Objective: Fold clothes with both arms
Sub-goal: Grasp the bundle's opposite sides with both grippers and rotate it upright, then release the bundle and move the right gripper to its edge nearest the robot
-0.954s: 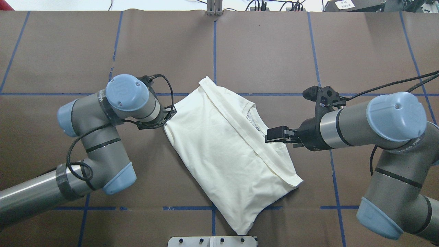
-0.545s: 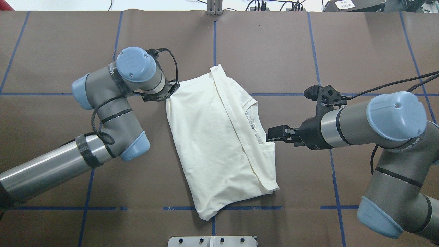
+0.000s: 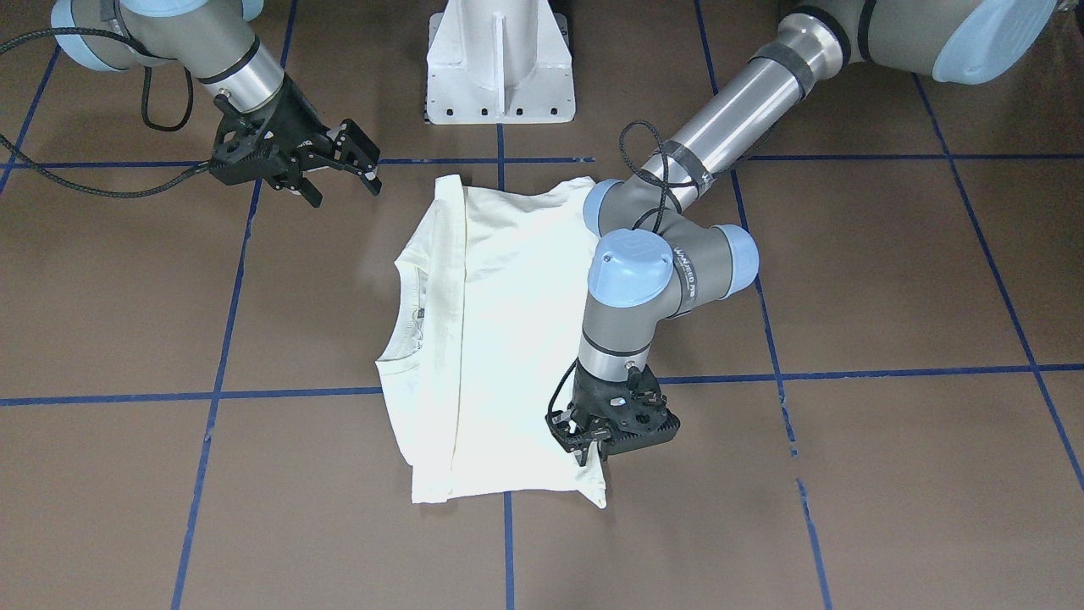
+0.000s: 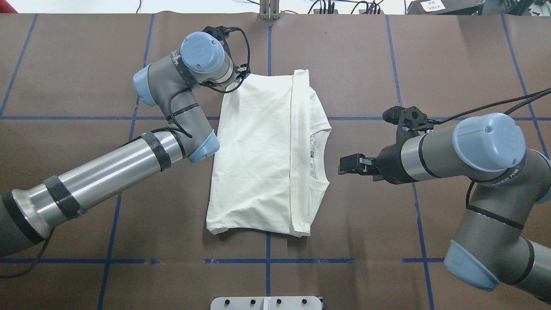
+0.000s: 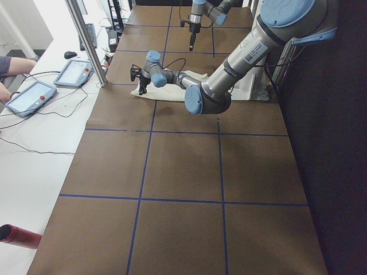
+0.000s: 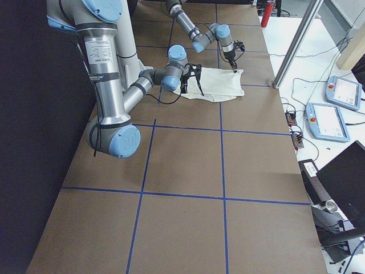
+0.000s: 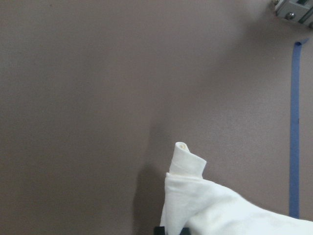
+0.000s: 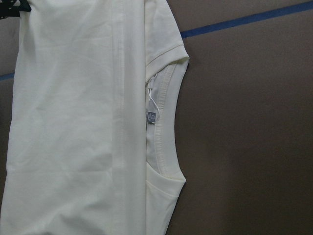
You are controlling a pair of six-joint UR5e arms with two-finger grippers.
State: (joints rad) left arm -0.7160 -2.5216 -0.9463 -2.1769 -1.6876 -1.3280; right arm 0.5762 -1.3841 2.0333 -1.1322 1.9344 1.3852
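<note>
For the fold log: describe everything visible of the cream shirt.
The cream shirt lies folded into a flat oblong on the brown table, plain side up, no print showing. Its collar, with a small label inside, faces the robot's right. The fabric looks soft and lightly creased. The left gripper is letting go of one far corner.

Left gripper (image 3: 593, 456) pointing down, opening around shirt (image 4: 258, 150) corner; right gripper (image 3: 343, 176) hovering, fingers apart (forearm near-level).
</note>
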